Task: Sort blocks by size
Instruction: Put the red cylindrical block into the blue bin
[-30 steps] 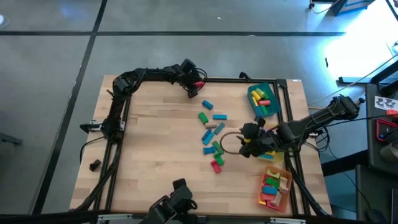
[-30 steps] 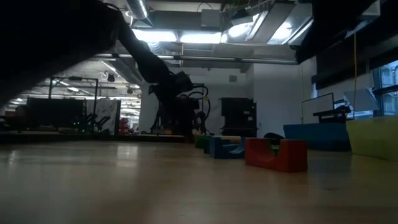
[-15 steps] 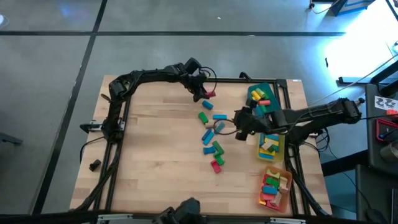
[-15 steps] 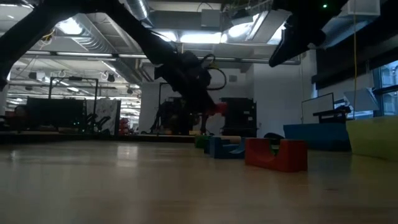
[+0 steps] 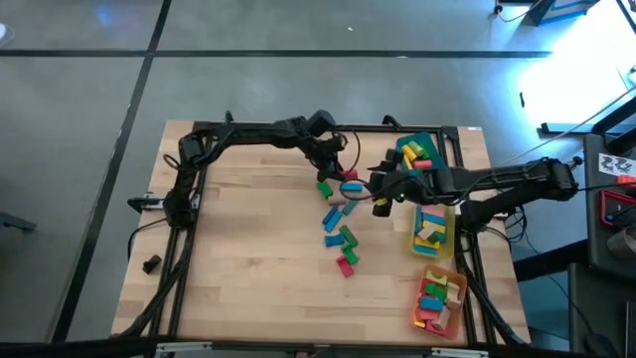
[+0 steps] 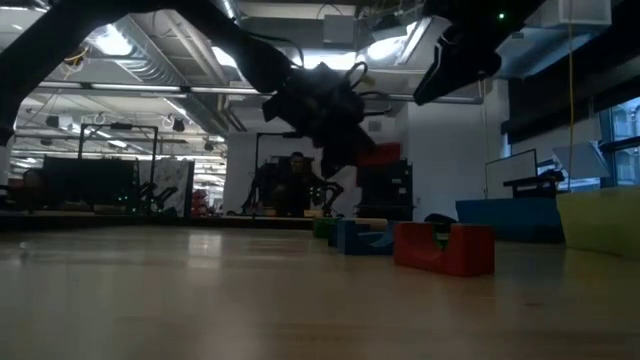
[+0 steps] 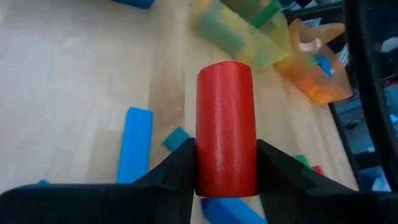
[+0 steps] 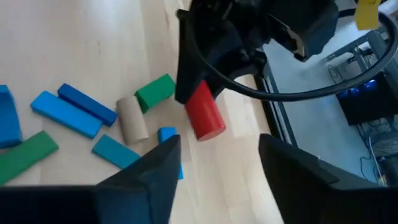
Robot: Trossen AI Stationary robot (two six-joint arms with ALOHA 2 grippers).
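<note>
A red cylinder block [image 7: 225,118] hangs above the table's far middle with my left gripper [image 5: 343,171] shut on it; it also shows in the right wrist view [image 8: 204,118] and the low view [image 6: 377,155]. Below it, loose blocks [image 5: 338,214] lie flat on the table: blue, green, red and one plain wood cylinder [image 8: 130,119]. My right gripper [image 5: 382,197] hovers just right of the left one, open, with nothing between its fingers [image 8: 158,168]. My left gripper pinches the red cylinder's round side [image 7: 204,168] between its two fingers [image 7: 180,165], on the half nearer the wrist. The cylinder lies along the fingers and sticks out past their tips. The fingers slant down from the table's far left. The block is lifted clear.
At the table's right edge a teal tray [image 5: 434,145] stands far, a yellow tray [image 5: 449,231] in the middle and an orange tray [image 5: 454,301] near, each holding blocks. A small dark lump [image 5: 151,264] lies left of the frame rail.
My left gripper has carried the red cylinder from the far edge toward the table's middle and right, rising and rolling its wrist. My right gripper has left the yellow tray, going toward the far edge and the left gripper, and has rolled.
</note>
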